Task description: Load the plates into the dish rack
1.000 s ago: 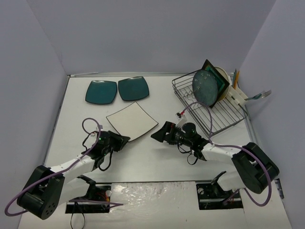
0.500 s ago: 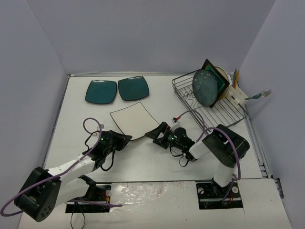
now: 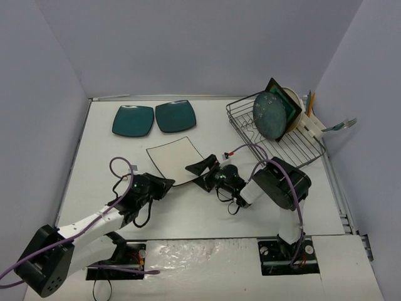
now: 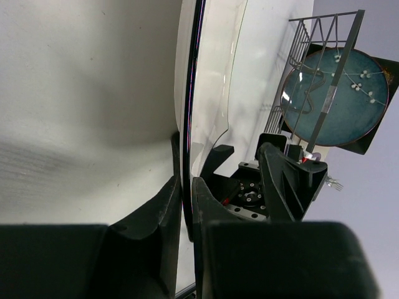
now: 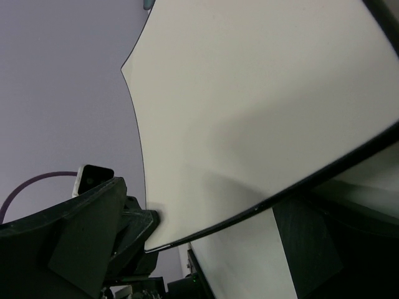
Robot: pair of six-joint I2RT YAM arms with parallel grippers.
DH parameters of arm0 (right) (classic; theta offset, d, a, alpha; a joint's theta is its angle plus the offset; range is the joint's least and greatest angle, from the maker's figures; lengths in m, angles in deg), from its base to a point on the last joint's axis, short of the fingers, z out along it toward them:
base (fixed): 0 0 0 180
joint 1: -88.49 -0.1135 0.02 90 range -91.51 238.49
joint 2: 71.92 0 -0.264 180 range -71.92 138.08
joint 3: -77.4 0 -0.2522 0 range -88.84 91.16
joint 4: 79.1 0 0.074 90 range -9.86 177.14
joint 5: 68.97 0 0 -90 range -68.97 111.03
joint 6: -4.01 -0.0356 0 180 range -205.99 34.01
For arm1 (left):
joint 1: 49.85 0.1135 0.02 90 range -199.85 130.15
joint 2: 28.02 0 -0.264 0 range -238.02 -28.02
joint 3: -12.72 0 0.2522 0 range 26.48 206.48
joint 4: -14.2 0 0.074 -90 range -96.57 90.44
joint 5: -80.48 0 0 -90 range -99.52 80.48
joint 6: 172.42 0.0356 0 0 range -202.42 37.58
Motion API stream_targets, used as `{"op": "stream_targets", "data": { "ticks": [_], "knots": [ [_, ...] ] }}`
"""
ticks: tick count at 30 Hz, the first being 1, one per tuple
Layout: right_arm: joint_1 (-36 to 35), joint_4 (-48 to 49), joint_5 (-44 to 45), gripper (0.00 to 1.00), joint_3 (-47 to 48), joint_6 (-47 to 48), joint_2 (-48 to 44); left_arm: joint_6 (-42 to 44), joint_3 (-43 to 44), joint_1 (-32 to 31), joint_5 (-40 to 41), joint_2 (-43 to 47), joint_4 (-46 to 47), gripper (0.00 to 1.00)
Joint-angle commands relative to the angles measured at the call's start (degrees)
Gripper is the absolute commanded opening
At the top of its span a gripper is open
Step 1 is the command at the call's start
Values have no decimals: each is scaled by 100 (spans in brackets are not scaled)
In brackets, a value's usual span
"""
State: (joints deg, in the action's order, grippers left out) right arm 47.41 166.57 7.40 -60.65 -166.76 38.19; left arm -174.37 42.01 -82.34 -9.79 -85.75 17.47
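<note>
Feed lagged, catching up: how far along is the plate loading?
Done: the blue-grey round plate and two more behind it stand in the dish rack. In hand: left claw pinches the white plate at its edge, right claw open around its near right edge. Left: two teal plates on the table.

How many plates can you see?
6. Two dark teal plates lie flat, far left; the white square plate is mid-table, pinched by the left gripper; three stand in the dish rack: blue-grey round plate in front, dark square plate and cream plate partly hidden behind.
</note>
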Motion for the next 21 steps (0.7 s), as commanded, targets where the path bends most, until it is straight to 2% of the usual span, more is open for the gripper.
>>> {"op": "stream_targets", "data": {
  "ticks": [1, 6, 9, 12, 16, 21],
  "knots": [
    [-32, 1141, 287, 94, 208, -294, 296, -183, 394, -162, 167, 25, 1312, 0],
    [-24, 1284, 400, 85, 212, -417, 389, -164, 359, -261, 243, 37, 1298, 0],
    [-32, 1348, 442, 76, 212, -447, 405, -148, 309, -303, 299, 87, 1250, 0],
    [-40, 1406, 515, 61, 196, -447, 389, -155, 260, -335, 292, 95, 1217, 0],
    [-31, 1474, 628, 48, 153, -471, 315, -139, 210, -388, 273, 128, 1122, 0],
    [-10, 1395, 713, 37, 125, -378, 68, -165, 113, -416, 251, 179, 1013, 0]
  ]
}}
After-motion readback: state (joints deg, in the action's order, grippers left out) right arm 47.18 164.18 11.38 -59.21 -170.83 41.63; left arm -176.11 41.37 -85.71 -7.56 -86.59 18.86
